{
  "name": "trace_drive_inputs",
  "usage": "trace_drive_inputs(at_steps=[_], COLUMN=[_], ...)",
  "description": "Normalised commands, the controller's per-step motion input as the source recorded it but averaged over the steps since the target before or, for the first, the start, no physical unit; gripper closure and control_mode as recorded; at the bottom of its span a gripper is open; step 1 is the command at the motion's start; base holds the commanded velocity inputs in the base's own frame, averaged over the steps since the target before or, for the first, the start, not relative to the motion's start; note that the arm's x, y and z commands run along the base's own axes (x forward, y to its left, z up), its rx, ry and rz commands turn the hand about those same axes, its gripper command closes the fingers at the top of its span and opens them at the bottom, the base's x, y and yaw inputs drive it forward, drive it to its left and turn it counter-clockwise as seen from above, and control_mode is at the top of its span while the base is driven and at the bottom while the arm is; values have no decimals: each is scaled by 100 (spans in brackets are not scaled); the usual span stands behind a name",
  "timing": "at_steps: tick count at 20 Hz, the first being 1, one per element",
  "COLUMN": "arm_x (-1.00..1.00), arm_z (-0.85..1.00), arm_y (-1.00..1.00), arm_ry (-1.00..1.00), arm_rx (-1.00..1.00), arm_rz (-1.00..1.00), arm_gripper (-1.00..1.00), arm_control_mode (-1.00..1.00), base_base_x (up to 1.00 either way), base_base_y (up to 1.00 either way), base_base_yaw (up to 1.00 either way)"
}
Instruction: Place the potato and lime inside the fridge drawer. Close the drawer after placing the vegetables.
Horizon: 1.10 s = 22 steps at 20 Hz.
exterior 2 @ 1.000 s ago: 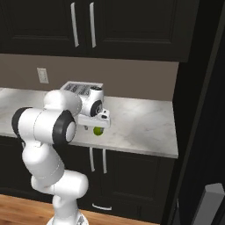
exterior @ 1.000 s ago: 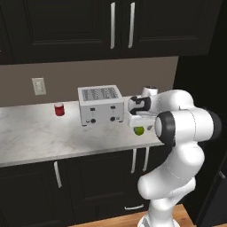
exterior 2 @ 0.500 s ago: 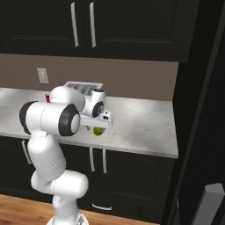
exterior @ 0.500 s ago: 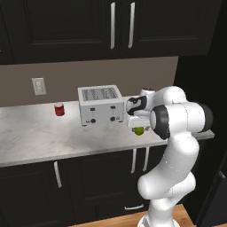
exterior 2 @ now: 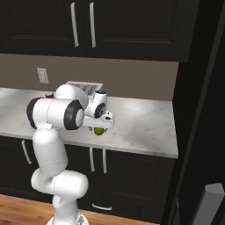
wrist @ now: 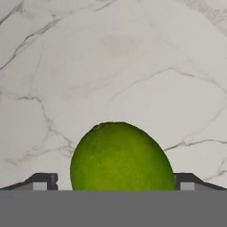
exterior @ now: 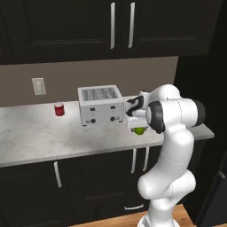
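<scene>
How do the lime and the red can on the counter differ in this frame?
The lime is a smooth yellow-green ball; the red can is a short upright cylinder. The lime sits right of the toaster, between the open gripper's fingertips; the red can stands left of the toaster, away from the arm. Both rest on the marble counter.

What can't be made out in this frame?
- Lime: lower part cut off at the hand view's bottom; in the left base view the hand covers its top.
- Finger tips: whether they touch the lime, unclear.
- Toaster: mostly behind the arm in the right base view.
</scene>
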Motion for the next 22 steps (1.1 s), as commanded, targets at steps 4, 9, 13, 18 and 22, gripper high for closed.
trace_drive_inputs(at_steps=[4, 9, 13, 18, 22], arm_x=[0, -34, -38, -19, -9], arm_z=[-16, -19, -15, -9, 3], arm_y=[-6, 0, 0, 0, 0], arm_ry=[-1, -5, -7, -3, -6], arm_rx=[0, 0, 0, 0, 0], arm_rz=[5, 3, 4, 4, 2], arm_gripper=[-100, -100, -100, 100, 100], arm_control_mode=[-100, -100, -100, -100, -100], base_base_x=[0, 0, 0, 0, 0], base_base_y=[0, 0, 0, 0, 0], base_base_yaw=[0, 0, 0, 0, 0])
